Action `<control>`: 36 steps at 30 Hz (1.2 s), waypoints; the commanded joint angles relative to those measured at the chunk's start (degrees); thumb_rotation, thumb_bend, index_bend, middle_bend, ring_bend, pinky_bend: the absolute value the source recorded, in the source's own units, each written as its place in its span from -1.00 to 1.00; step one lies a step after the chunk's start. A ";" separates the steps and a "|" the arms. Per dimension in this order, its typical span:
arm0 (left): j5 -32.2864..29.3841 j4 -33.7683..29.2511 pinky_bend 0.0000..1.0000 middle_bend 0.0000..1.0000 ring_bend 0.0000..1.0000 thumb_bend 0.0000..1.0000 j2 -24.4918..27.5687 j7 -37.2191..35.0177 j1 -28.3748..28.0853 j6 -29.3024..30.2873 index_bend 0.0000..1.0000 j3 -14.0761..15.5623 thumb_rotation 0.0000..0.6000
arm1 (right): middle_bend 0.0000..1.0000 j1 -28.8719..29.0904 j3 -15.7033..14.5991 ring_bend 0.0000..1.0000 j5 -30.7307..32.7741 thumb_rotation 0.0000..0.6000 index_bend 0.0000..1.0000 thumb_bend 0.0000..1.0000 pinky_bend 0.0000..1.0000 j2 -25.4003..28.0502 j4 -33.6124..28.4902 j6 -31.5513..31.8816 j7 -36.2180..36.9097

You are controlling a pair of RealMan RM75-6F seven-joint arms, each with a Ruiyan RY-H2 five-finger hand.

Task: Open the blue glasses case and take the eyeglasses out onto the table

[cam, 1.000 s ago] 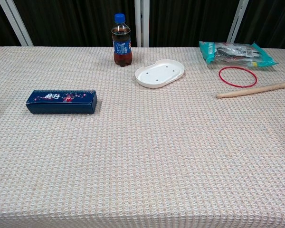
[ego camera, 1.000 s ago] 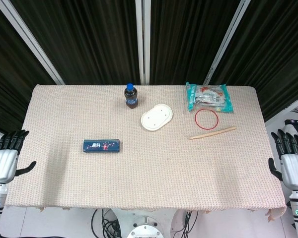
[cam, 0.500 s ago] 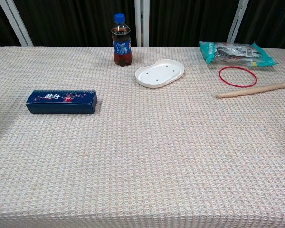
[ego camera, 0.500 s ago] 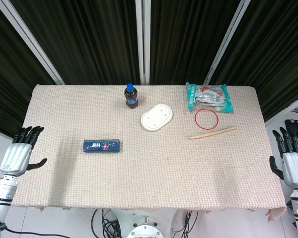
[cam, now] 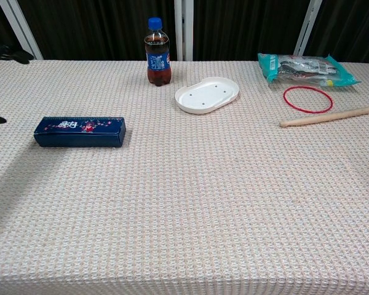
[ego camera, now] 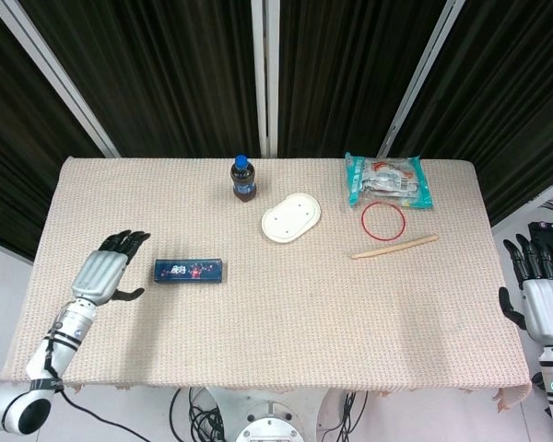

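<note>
The blue glasses case (ego camera: 190, 270) (cam: 80, 131) lies closed on the left half of the table; no eyeglasses show. My left hand (ego camera: 105, 268) hovers over the table just left of the case, fingers spread, holding nothing. In the chest view only its dark fingertips (cam: 6, 54) peek in at the left edge. My right hand (ego camera: 541, 295) stays off the table's right edge, fingers apart and empty.
A cola bottle (ego camera: 243, 178) stands at the back centre beside a white oval dish (ego camera: 291, 217). At the back right lie a snack packet (ego camera: 387, 180), a red rubber ring (ego camera: 384, 221) and a wooden stick (ego camera: 394, 247).
My left hand has moved from beyond the table's left edge inward over the cloth, close to the case. The right hand has barely shifted.
</note>
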 commanded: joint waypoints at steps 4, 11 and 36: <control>-3.49 2.44 -0.74 -0.84 -1.00 -0.60 -3.84 2.86 -3.98 -4.19 -0.84 -0.60 1.00 | -1.00 -0.16 -0.05 -1.00 -0.19 1.00 -1.00 -0.11 -1.00 0.15 0.12 0.42 0.68; -6.21 4.61 -0.69 -0.77 -0.97 -0.60 -6.64 3.33 -6.77 -7.11 -0.82 -0.72 1.00 | -1.00 -0.47 -0.34 -1.00 -0.30 1.00 -1.00 -0.11 -1.00 0.38 0.25 0.66 1.24; -13.14 9.06 -0.42 -0.52 -0.78 -0.47 -10.03 7.48 -12.51 -11.02 -0.58 0.74 1.00 | -1.00 -0.58 -0.70 -1.00 0.79 1.00 -1.00 -0.11 -1.00 0.39 0.74 -0.31 1.53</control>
